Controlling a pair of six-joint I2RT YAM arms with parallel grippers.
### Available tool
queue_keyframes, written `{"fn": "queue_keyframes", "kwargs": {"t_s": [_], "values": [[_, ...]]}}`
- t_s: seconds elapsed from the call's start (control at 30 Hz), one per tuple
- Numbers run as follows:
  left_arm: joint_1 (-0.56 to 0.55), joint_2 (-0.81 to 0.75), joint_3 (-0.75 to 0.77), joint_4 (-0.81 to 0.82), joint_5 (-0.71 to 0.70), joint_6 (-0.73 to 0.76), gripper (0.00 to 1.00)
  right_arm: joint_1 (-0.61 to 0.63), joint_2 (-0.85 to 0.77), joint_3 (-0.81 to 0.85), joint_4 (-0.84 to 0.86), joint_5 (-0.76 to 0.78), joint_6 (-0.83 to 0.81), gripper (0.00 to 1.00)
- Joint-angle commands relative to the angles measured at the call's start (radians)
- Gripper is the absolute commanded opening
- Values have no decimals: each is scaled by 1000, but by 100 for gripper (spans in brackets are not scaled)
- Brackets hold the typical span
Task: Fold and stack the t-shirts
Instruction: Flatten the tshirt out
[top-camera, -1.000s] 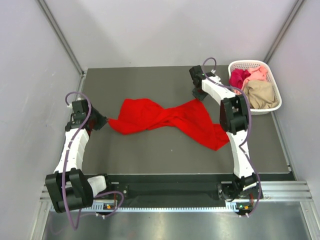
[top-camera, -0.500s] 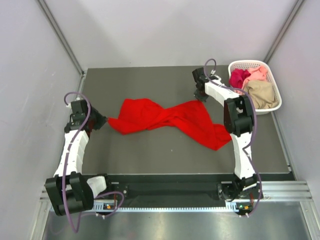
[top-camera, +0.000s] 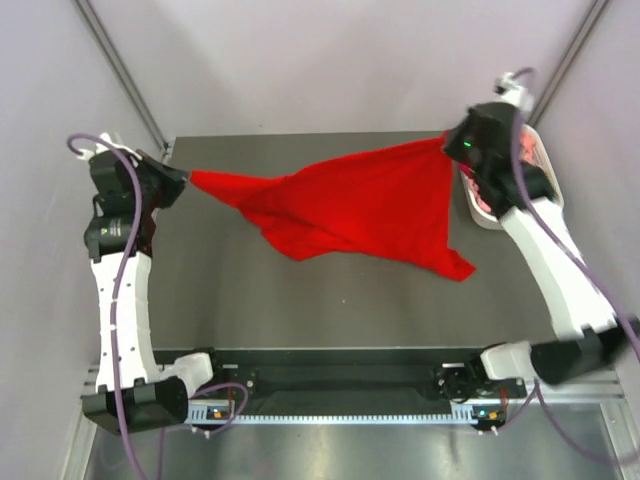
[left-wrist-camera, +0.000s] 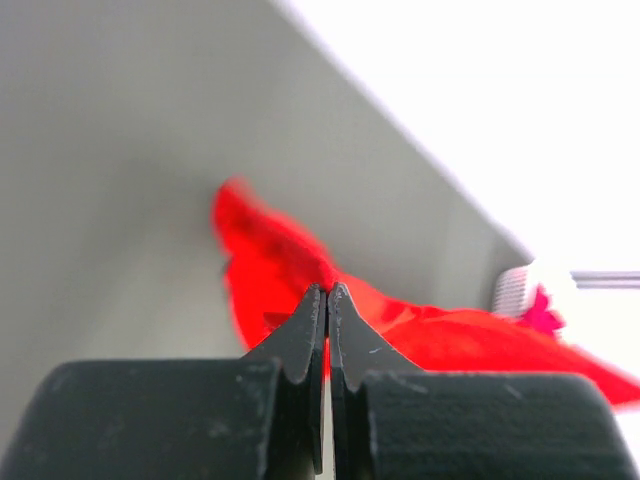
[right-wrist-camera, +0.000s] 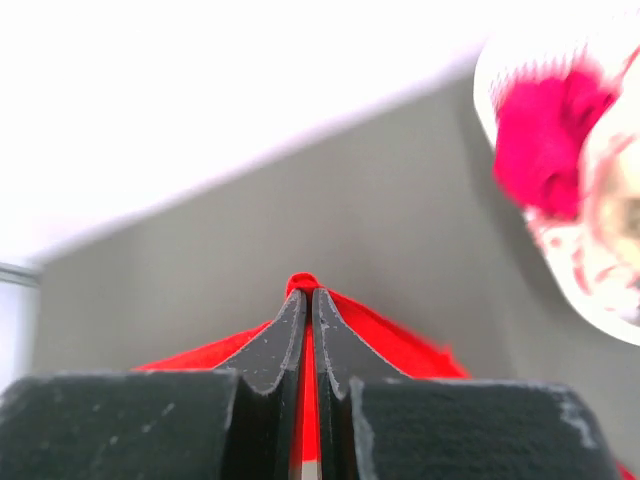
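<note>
Both arms have risen, and the red shirt, bunched on the table a second ago, now hangs stretched above it. Left gripper and right gripper each pinch a corner tight; beyond, a magenta shirt sits in the basket.

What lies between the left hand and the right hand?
Top view: the red t-shirt, stretched from the left hand to the right hand, each pinching an end.
</note>
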Motion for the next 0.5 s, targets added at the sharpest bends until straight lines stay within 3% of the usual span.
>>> {"fn": "queue_keyframes", "kwargs": {"t_s": [0.0, 0.1, 0.27, 0.47], "values": [[5, -77, 169, -67, 9, -38, 0, -4, -289, -109, 17, 32, -99, 0], [4, -131, 278, -125, -28, -72, 0, -2, -539, -150, -67, 58, -85, 0], [-15, -194, 468, -237, -22, -141, 0, -2, -764, -155, -164, 18, -32, 0], [-16, -277, 574, -263, -17, -222, 0, -5, -917, -111, -243, -85, 4, 0]]}}
